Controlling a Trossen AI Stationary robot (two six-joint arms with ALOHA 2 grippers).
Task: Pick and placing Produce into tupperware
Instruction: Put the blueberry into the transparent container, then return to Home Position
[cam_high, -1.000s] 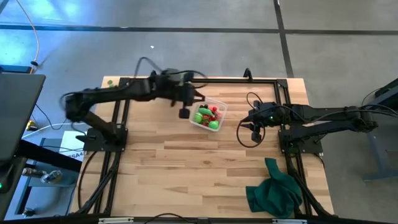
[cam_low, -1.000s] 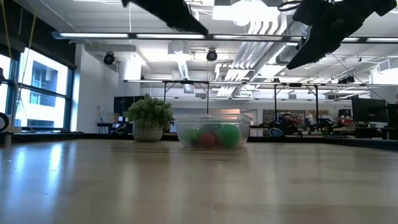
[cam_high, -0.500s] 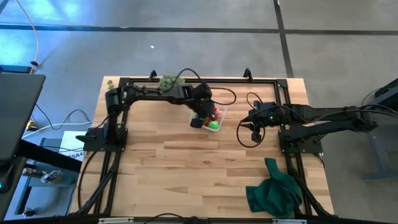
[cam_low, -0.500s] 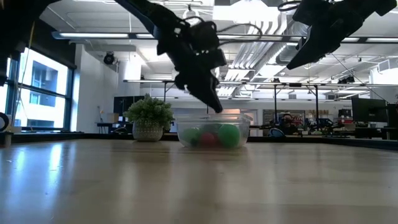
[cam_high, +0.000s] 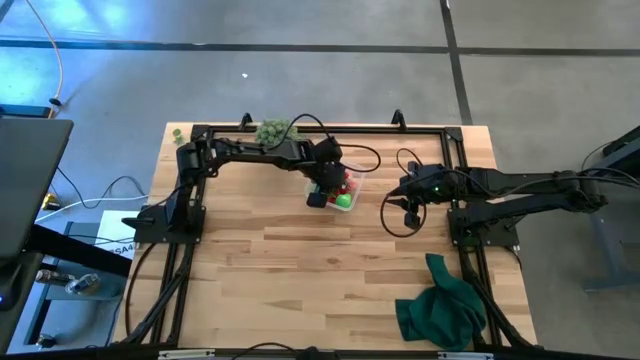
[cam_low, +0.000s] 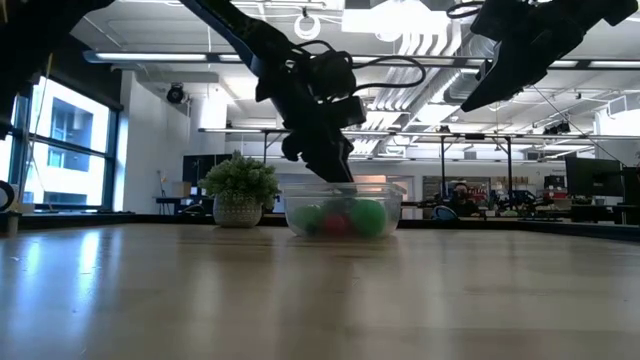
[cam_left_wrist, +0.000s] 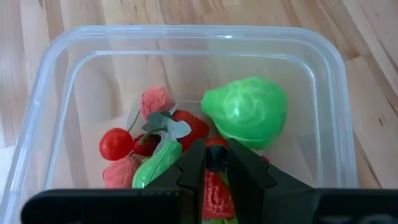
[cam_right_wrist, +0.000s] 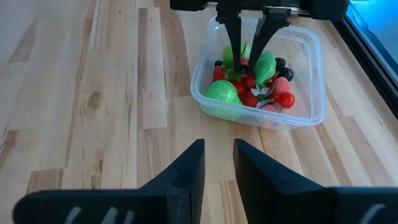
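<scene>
tabletop (cam_high: 300, 270): pale wood planks inside a black frame; from overhead you see all of it, from table height it's just a flat strip with the office behind.
cloth (cam_high: 440, 305): dark green, crumpled near the front right corner; only the overhead camera catches all of it.
left arm (cam_high: 250, 152): stretches along the back edge and dips into the tub. Side-on it comes down at a slant.
right arm (cam_high: 530, 190): parked over the right side, well apart from the tub.
tupperware (cam_high: 353, 190): clear, square with rounded corners, back-middle of the tabletop, sitting a bit skewed to the planks. The right wrist camera shows the whole rim, overhead the arm covers half.
spiky ball (cam_high: 271, 130): pale green, by the back rail, outside the tub. From table height it looks like a potted plant.
produce (cam_left_wrist: 245, 112): all piled in the tub. Up close there's a big bright green round piece, a green oblong one lying on a slant, plus red and pinkish bits.
left claw (cam_left_wrist: 209, 162): down inside the tub, fingers nipped onto a small black berry (cam_left_wrist: 215, 155); both wrist cameras show that.
right claw (cam_right_wrist: 217, 158): hovering over bare wood, pointing toward the tub, fingers slightly apart with nothing between them.
</scene>
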